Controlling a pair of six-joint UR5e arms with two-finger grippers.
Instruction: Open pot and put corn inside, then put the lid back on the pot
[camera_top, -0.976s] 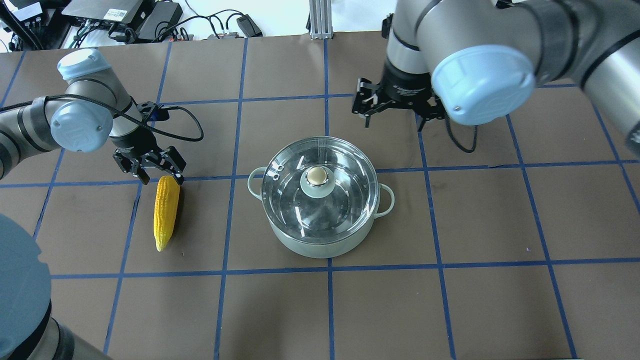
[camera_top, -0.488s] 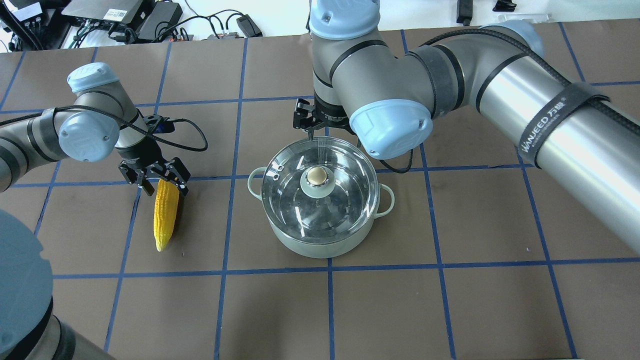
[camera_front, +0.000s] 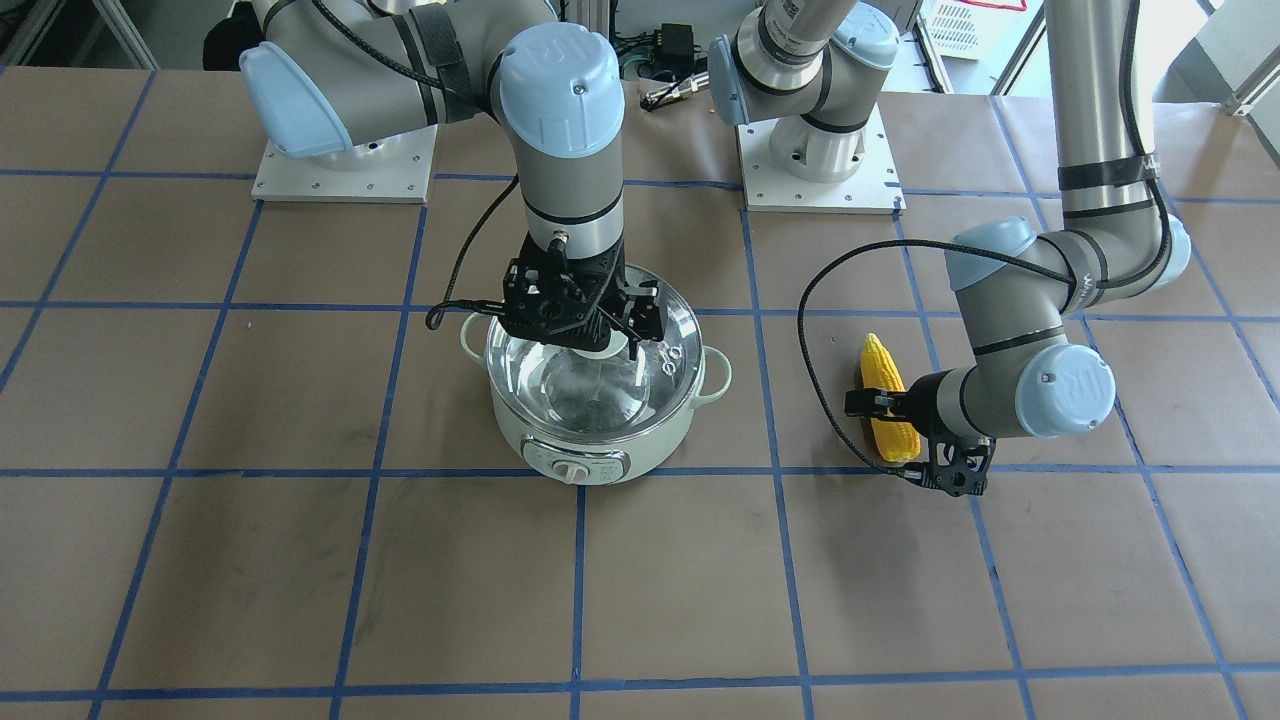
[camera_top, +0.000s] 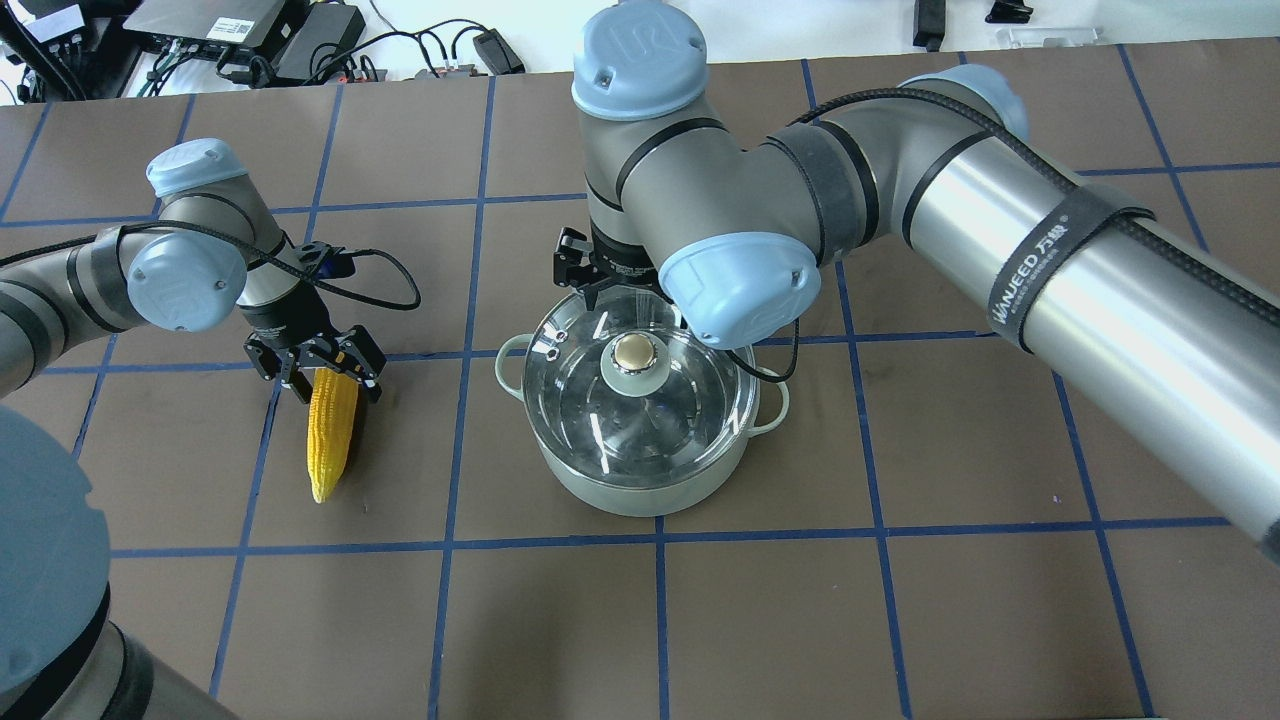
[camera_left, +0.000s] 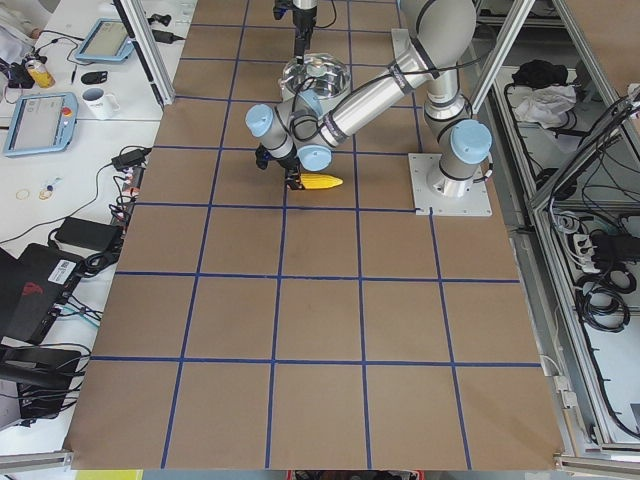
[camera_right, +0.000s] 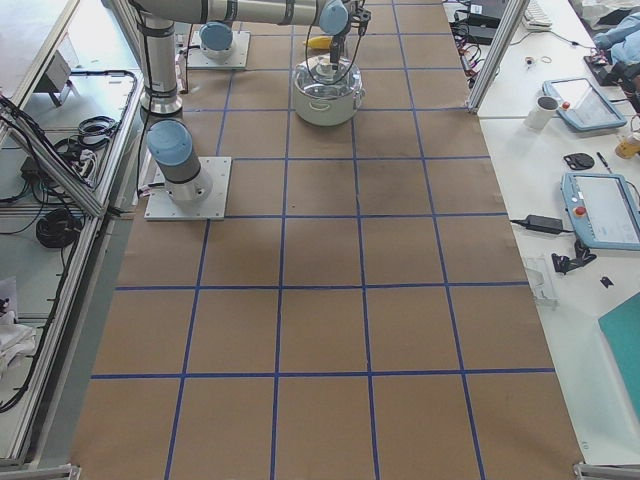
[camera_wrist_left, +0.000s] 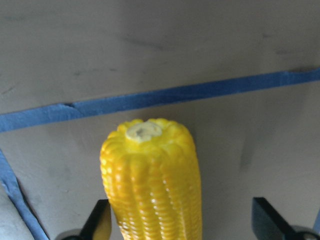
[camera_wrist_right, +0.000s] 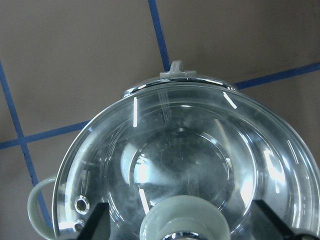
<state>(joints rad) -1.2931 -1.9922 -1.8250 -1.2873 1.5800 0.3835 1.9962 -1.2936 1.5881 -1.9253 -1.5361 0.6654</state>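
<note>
The right claw (camera_front: 590, 338) hangs over the pot (camera_front: 600, 450) at mid-counter (camera_front: 300, 560), seen from the front, jaws spread either side of the knob (camera_front: 600, 348) on the glass lid (camera_front: 560, 385), which sits on the pot. From overhead, the left claw (camera_top: 333, 385) straddles the far end of the corn (camera_top: 330, 440), lying on the counter left of the pot. The left wrist camera shows wide jaws around the corn's stub end, a clear gap on one side. The right wrist camera shows both fingers (camera_wrist_right: 97, 222) clear of the knob, gripping nothing.
</note>
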